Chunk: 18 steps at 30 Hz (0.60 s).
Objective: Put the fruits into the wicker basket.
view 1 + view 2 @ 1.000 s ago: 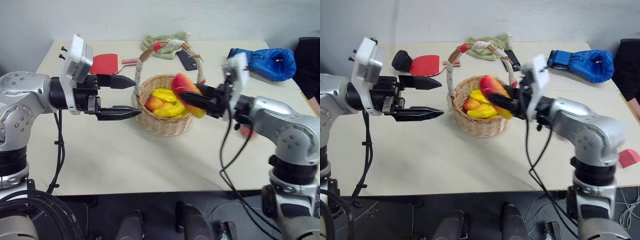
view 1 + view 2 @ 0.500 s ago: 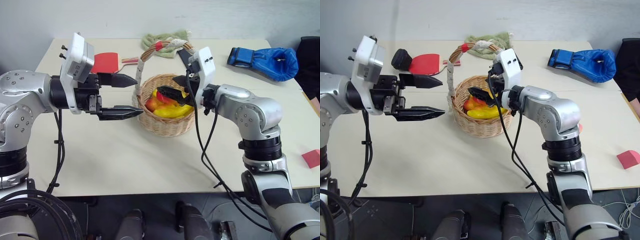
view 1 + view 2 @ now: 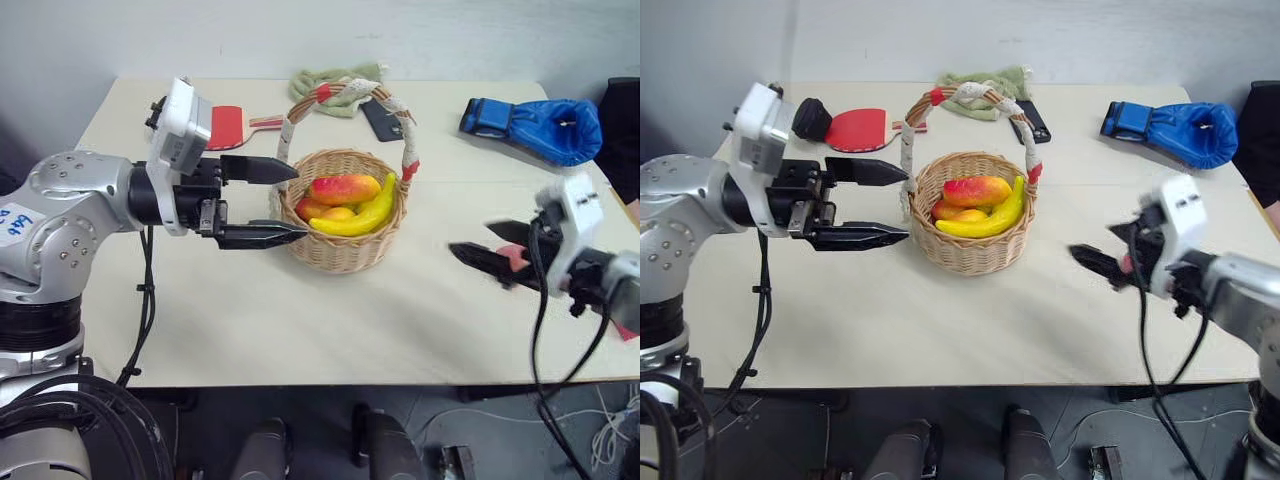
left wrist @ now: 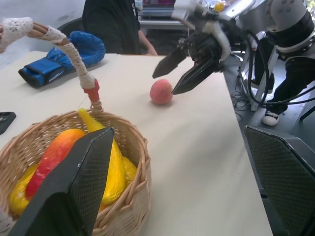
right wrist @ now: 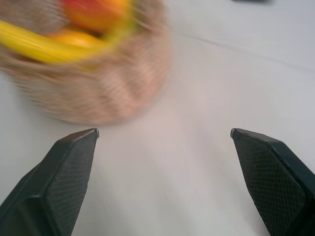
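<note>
Claws, left (image 3: 290, 203) and right (image 3: 478, 246), gape empty; label writing unreadable.

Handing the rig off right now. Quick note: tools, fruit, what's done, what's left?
Left tool: open, empty, beside the basket, by its handle.
Right tool: open, empty, out on the table's right side, close to the peach.
In the basket: mango, banana and a small orange fruit.
Left: the peach, on the table right of the basket.
</note>
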### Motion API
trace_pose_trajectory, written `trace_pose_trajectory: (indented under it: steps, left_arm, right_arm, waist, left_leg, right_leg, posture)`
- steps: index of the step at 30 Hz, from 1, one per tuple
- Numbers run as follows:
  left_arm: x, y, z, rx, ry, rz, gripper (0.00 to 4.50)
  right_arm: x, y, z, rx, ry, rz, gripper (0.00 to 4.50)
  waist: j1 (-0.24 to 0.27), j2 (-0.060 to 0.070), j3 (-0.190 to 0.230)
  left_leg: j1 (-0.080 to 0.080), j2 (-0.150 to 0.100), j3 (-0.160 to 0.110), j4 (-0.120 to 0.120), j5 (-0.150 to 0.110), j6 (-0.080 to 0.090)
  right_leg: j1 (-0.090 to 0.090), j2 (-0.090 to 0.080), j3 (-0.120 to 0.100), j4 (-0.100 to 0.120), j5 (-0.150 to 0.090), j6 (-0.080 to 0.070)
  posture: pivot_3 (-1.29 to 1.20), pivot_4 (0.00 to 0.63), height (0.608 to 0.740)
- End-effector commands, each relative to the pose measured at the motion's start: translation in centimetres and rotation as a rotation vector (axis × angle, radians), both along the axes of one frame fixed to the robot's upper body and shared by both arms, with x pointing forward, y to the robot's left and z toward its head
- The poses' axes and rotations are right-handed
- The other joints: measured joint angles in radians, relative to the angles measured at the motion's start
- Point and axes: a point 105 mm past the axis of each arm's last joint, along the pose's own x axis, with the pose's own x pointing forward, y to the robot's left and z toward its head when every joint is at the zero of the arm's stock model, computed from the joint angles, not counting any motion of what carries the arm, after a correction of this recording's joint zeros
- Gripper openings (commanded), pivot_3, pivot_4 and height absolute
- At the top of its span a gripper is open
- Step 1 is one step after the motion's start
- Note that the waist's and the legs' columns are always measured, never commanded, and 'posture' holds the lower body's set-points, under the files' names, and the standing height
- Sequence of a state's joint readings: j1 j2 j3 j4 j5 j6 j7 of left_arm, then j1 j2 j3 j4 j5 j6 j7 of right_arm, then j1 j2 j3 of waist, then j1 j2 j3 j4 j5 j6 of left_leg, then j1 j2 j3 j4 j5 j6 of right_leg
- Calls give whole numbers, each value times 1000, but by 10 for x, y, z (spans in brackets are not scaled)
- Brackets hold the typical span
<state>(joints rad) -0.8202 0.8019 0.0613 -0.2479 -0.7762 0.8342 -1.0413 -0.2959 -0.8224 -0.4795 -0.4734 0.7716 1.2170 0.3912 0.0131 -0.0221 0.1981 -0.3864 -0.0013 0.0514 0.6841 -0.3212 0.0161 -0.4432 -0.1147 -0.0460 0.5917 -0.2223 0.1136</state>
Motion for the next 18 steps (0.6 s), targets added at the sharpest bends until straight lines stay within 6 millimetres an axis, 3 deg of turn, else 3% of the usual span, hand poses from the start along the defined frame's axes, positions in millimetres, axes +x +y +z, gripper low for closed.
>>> trace_pose_trajectory:
  steps: [1, 3, 8, 16, 18]
  left_arm:
    - [-1, -7, 13, -12, -63, -35, 4449]
    - [-1, -10, 15, -15, -67, -45, 4449]
    - [-1, -11, 17, -22, -77, -39, 4449]
    - [-3, -6, 19, -17, -81, -10, 4449]
    - [-3, -6, 19, -16, -83, -2, 4449]
  right_arm:
    - [16, -40, -4, -10, -76, -233, 4466]
    - [25, -53, -17, -12, -74, -317, 4466]
    - [42, -63, -39, 50, -61, -417, 4466]
    - [64, -59, -64, 177, -14, -431, 4466]
    - [67, -59, -66, 166, -18, -420, 4101]
  waist:
    - [-8, -1, 0]
    - [-13, 0, 0]
    - [-20, 0, 0]
    - [-17, 0, 0]
    - [-16, 0, 0]
  left_leg:
    - [1, 0, 0, 0, 0, 0]
    - [1, 0, 0, 0, 1, 0]
    - [0, 1, -1, 0, 1, -1]
    - [-1, 1, -2, 0, 1, -1]
    - [-1, 1, -2, 0, 1, -1]
  right_leg:
    - [0, 0, 0, -1, 0, 0]
    - [0, 0, 0, -1, 0, -1]
    - [0, 1, 1, 2, 0, -1]
    - [0, 0, 1, 0, 1, 0]
    - [0, 0, 1, 0, 1, 0]
  posture:
    - [0, 150, 740]
    - [0, 150, 740]
    - [0, 150, 740]
    - [0, 150, 740]
    - [0, 150, 740]
